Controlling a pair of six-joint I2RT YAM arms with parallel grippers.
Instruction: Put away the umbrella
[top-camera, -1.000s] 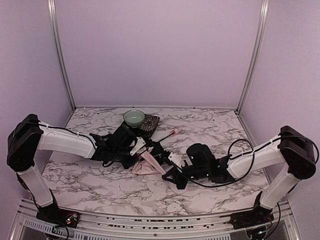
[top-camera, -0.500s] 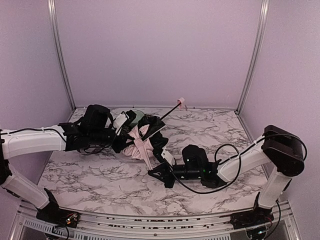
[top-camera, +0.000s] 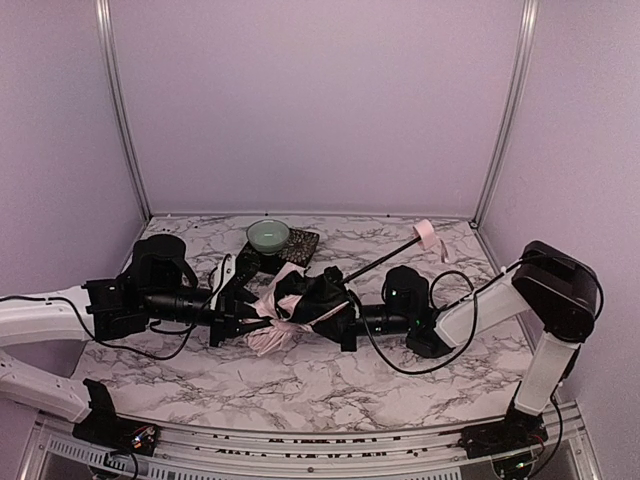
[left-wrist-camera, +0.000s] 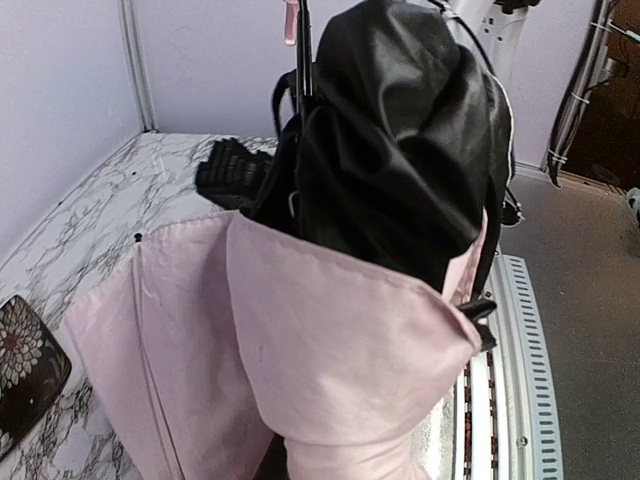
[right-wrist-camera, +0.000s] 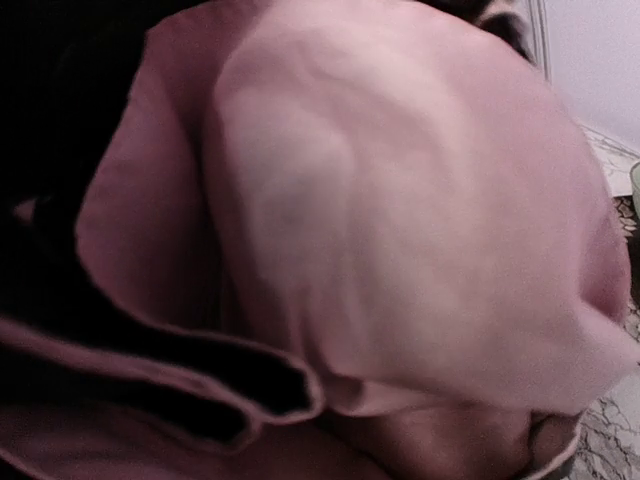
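The umbrella (top-camera: 284, 302) hangs as a crumpled bundle between my two arms just above the marble table (top-camera: 180, 360), pale pink outside with black lining. Its thin black shaft (top-camera: 385, 262) slants up to the right and ends in the pink handle (top-camera: 427, 236). My left gripper (top-camera: 250, 318) comes in from the left and is shut on the pink fabric. My right gripper (top-camera: 338, 318) is buried in the black folds from the right and is shut; its fingers are hidden. Pink cloth and black lining fill the left wrist view (left-wrist-camera: 300, 340), and pink cloth fills the right wrist view (right-wrist-camera: 400, 220).
A pale green bowl (top-camera: 268, 235) and a dark patterned dish (top-camera: 302, 246) stand at the back of the table, just behind the umbrella. Purple walls close in the back and both sides. A metal rail (top-camera: 300, 440) runs along the near edge.
The left arm has moved up and lifted its side of the bundle. The right gripper has moved up into the folds. The shaft and handle have swung to the right.
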